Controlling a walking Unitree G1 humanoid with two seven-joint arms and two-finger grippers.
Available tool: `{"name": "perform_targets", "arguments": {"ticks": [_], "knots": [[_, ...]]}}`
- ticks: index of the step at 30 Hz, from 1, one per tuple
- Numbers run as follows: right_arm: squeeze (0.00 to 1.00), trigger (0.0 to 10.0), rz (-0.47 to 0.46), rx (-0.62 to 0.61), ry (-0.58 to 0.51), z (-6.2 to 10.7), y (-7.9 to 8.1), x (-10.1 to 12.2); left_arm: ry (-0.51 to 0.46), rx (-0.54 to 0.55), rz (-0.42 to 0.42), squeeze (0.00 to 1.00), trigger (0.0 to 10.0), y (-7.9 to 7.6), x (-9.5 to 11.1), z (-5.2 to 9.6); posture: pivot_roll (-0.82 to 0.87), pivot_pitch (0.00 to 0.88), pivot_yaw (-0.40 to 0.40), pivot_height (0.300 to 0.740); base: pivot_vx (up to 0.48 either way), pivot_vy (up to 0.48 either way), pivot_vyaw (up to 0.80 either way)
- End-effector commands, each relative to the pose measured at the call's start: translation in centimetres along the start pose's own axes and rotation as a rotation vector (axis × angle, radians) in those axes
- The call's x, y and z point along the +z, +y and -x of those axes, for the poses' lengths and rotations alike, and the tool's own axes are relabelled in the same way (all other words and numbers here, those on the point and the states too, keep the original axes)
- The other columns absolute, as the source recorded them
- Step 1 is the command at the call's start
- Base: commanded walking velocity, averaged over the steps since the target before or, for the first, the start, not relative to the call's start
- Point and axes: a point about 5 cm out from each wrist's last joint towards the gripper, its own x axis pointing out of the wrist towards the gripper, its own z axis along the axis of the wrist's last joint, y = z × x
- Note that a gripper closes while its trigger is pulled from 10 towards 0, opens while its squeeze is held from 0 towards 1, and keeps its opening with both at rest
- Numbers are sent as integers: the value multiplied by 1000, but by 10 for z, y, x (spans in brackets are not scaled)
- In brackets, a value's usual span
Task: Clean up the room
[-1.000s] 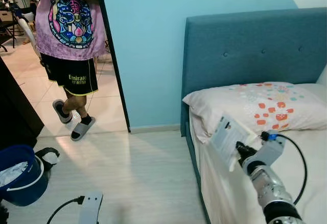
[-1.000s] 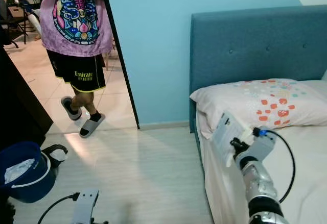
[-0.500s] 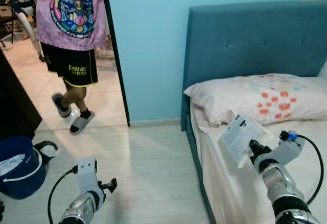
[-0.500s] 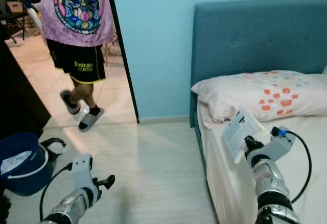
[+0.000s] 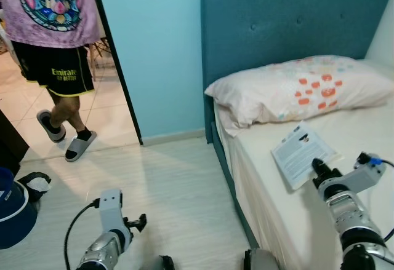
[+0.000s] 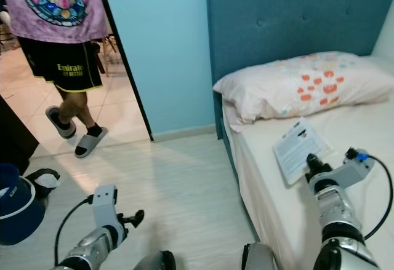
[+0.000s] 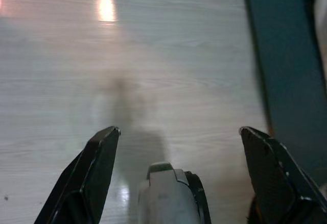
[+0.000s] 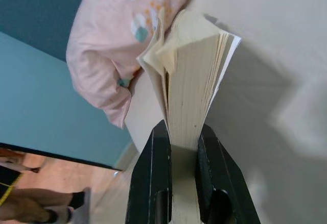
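- Lowered since a second earlier, the booklet [image 5: 303, 154] was brought from an upright hold above the mattress edge to a nearly flat hold above the bed [image 5: 289, 221].
- Its long axis was seen to run from the right gripper [image 8: 176, 147] towards the pillow [image 5: 301, 88], cover up, the free end pointing at the pillow.
- The right gripper's fingers [image 8: 148, 178] were clamped on the booklet's near edge, the pages fanned beyond them.
- The left gripper [image 7: 179, 147] was held over the pale floor [image 5: 172, 190] with its fingers spread wide and nothing between them.
- A dark blue bin [image 5: 12, 211] was partly seen at the frame's left; its contents could not be made out.
- A person [image 5: 52, 36] was seen in the doorway.
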Motion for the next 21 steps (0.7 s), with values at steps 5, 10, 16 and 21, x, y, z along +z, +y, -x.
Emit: {"name": "perform_targets", "arguments": {"ticks": [5, 10, 16, 21], "knots": [[0, 10000, -60, -52, 191, 0, 0, -26, 15, 17, -32, 0, 10000, 21, -8, 9, 35, 119, 99, 558, 0, 0, 0], [0, 10000, -80, -4, 242, -2, 8, -30, -2, 13, -42, 0, 10000, 28, -4, 11, 62, 147, 113, 558, 0, 0, 0], [0, 10000, -76, -10, 198, -6, 11, -18, -14, 4, -48, 0, 10000, 34, -2, 13, 102, 182, 136, 558, 0, 0, 0], [0, 10000, -90, -9, 95, -13, 19, 5, -21, -13, -74, 0, 10000, 48, -4, 21, 147, 222, 157, 558, 0, 0, 0]]}}
